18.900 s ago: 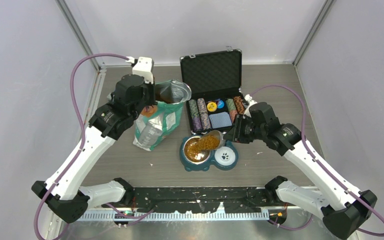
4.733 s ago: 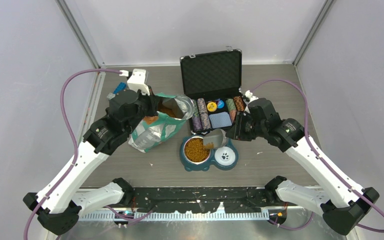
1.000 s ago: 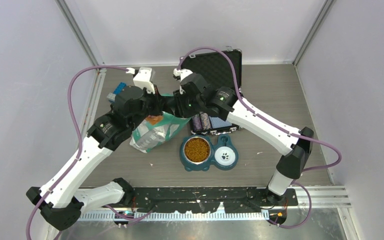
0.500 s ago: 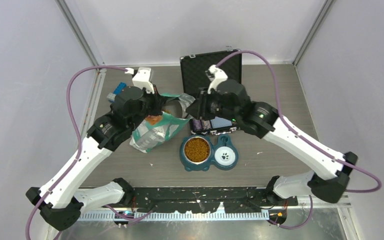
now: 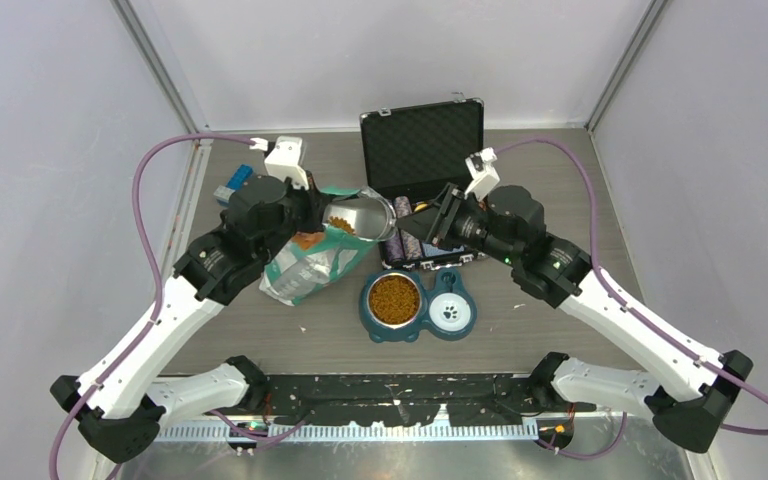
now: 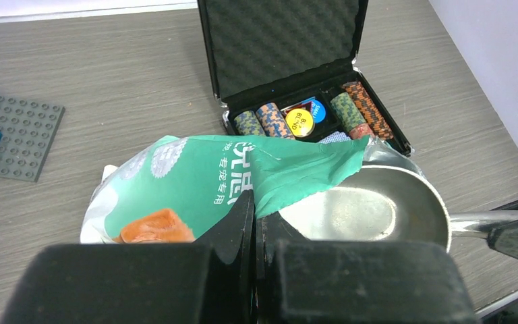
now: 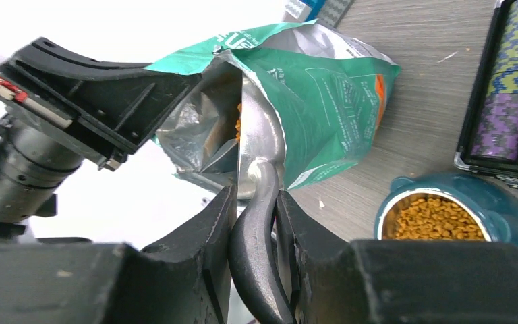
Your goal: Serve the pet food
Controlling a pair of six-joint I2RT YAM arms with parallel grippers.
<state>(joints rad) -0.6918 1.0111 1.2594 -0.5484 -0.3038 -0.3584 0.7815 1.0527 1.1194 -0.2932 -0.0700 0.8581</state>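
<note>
The pet food (image 5: 394, 298) fills the left steel bowl of a teal double feeder (image 5: 415, 330); it also shows in the right wrist view (image 7: 435, 219). More kibble (image 7: 239, 125) lies inside the teal-and-white bag (image 5: 310, 265). My left gripper (image 5: 312, 208) is shut on the bag's upper rim (image 6: 297, 169) and holds its mouth open. My right gripper (image 5: 418, 224) is shut on the silver handle (image 7: 255, 236) of a metal scoop (image 5: 365, 214). The scoop's bowl (image 6: 371, 210) sits at the bag's mouth and holds some kibble.
An open black case (image 5: 422, 150) with rows of poker chips (image 6: 270, 120) stands behind the feeder. The feeder's right bowl (image 5: 449, 312) is white with a paw print. Blue and grey building blocks (image 6: 13, 128) lie at the far left.
My right arm has swung back to the right from its reach across the bag. The scoop now rests at the bag's mouth. My left gripper keeps hold of the rim.
</note>
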